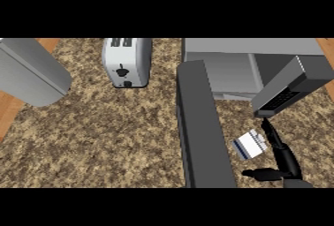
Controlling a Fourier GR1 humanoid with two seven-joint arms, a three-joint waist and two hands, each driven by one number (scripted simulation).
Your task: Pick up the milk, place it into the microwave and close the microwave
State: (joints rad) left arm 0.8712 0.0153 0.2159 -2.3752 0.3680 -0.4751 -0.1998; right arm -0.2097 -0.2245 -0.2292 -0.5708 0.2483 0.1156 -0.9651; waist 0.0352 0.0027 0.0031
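Observation:
The milk (250, 145), a small white carton with blue on it, lies on the speckled counter in front of the microwave (222, 73). The microwave stands at the back right. Its dark door (202, 132) is swung wide open toward me, just left of the milk. My right hand (287, 165) comes in from the lower right. Its fingers (272, 139) stretch straight along the carton's right side and the thumb (261, 175) sticks out below it. The hand is open, not curled round the carton. No left hand shows.
A silver toaster (127, 62) stands at the back centre. A big grey rounded body (32, 73) fills the upper left. A grey slab with a dark face (290, 86) slants down from the microwave's right side to the fingertips. Wooden edges show at far left.

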